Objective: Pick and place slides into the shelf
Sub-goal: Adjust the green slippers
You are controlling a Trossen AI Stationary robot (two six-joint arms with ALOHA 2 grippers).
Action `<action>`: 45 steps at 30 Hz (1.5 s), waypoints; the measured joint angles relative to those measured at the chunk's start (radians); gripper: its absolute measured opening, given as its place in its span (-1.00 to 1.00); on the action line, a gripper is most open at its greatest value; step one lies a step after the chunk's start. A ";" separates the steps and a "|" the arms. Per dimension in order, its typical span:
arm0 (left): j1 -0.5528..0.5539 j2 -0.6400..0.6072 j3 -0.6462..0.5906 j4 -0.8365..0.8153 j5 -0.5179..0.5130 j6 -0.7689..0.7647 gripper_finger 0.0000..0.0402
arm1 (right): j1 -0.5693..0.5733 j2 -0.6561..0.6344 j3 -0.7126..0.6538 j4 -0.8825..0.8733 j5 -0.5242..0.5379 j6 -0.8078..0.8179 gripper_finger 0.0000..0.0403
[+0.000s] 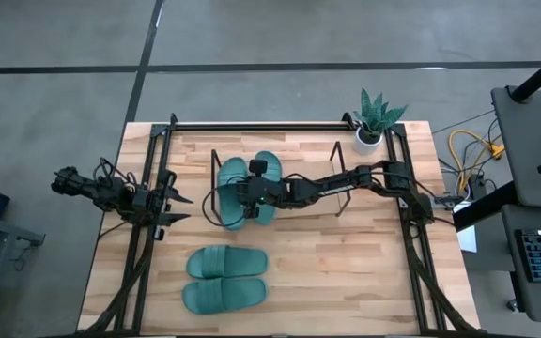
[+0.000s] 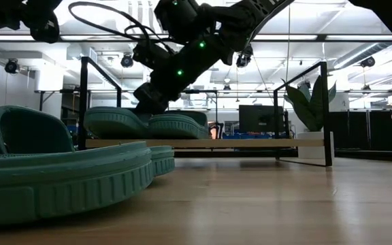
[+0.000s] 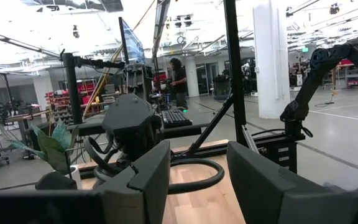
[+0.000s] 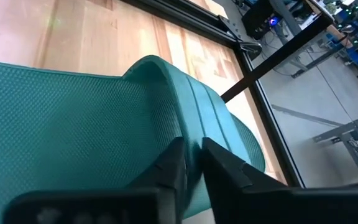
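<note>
Two slides (image 1: pixel 249 191) stand on the shelf (image 1: pixel 336 178), long axes toward frame top. Right fingers (image 4: pixel 191 163) narrow, around one strap. Left fingers (image 3: pixel 197 180) parted, empty.

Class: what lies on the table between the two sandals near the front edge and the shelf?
Only bare wood between the front sandals and the shelf; the high view shows it.

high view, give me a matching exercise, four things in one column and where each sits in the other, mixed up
Things:
1. potted plant
2. right hand
3. left hand
4. loose pair of slides

Places:
A. near edge of the table, outside the shelf
B. far right corner of the table
C. at the slides on the shelf
D. by the table's left rail, holding nothing

Pairs: 1-B, 2-C, 3-D, 4-A
</note>
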 joint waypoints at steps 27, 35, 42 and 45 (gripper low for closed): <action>-0.001 0.000 0.000 -0.002 0.000 0.000 -0.28 | 0.070 -0.058 0.000 -0.029 0.003 -0.010 0.07; 0.000 0.000 0.000 -0.006 0.000 0.000 -0.28 | 0.094 -0.093 0.000 -0.262 0.182 -0.076 0.08; 0.000 0.000 0.000 -0.006 0.000 0.000 -0.28 | 0.085 -0.093 0.000 -0.344 0.268 -0.086 0.07; 0.000 0.000 0.000 -0.006 0.000 0.000 -0.28 | 0.073 -0.093 0.000 -0.368 0.305 -0.087 0.06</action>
